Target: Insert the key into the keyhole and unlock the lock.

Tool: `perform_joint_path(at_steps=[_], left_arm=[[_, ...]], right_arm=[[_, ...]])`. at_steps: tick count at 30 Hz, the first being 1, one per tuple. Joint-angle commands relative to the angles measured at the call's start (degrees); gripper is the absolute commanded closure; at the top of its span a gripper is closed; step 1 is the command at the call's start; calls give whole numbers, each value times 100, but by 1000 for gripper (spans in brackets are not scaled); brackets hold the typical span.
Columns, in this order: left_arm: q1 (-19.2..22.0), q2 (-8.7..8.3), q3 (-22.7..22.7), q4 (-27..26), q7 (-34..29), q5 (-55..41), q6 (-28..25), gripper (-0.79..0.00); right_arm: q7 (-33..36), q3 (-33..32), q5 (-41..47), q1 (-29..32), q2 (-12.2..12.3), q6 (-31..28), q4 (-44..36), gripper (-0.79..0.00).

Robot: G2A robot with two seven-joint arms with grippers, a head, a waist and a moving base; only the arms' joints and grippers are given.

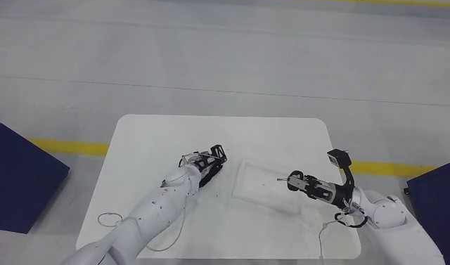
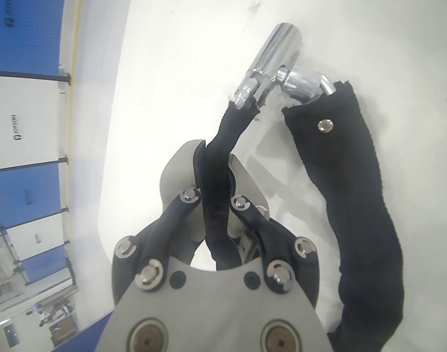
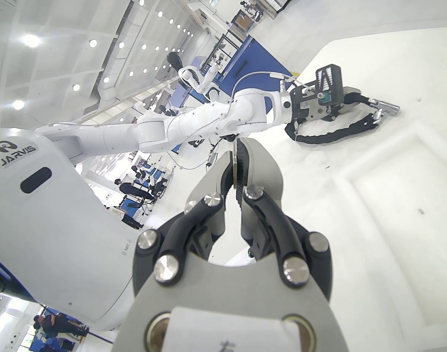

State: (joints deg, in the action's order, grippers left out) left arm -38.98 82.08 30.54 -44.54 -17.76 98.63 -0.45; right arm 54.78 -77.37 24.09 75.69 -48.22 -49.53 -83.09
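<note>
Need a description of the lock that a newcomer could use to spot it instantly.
On the white table, look near the middle, at the left gripper. The lock is the loop it pinches: a black fabric sleeve ending in a chrome cylinder. Nothing else there is black cloth; the key in the right gripper is bare metal.

Overhead, close wrist cameras sharing lock (image 2: 278, 52)

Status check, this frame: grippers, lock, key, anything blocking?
Left gripper shut on black fabric-sleeved chrome cable lock. Right gripper shut on small metal key, apart from lock. Only bare white tabletop between them.
</note>
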Motion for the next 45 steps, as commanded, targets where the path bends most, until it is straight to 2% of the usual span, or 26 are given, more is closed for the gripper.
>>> perform_joint_path(at_steps=[1,5,8,14,23,28,41,45], left_arm=[[-348,-238,187,-726,-252,523,343,0],[-1119,-653,619,-2040,-782,1651,899,0],[-1684,-901,907,-2783,-1069,2788,1373,0],[-2550,-1159,1402,-3785,-1085,3989,1790,0],[-3521,-1328,1832,-4714,-456,5126,2385,0],[-4040,-1406,2065,-5196,-57,5335,2383,0],[-4040,-1406,2065,-5196,-57,5335,2383,0],[-4177,-1387,2120,-5342,360,4588,2284,0]], right_arm=[[0,0,0,0,0,0,0,0],[0,0,0,0,0,0,0,0],[0,0,0,0,0,0,0,0],[0,0,0,0,0,0,0,0],[0,0,0,0,0,0,0,0],[0,0,0,0,0,0,0,0],[0,0,0,0,0,0,0,0],[0,0,0,0,0,0,0,0]])
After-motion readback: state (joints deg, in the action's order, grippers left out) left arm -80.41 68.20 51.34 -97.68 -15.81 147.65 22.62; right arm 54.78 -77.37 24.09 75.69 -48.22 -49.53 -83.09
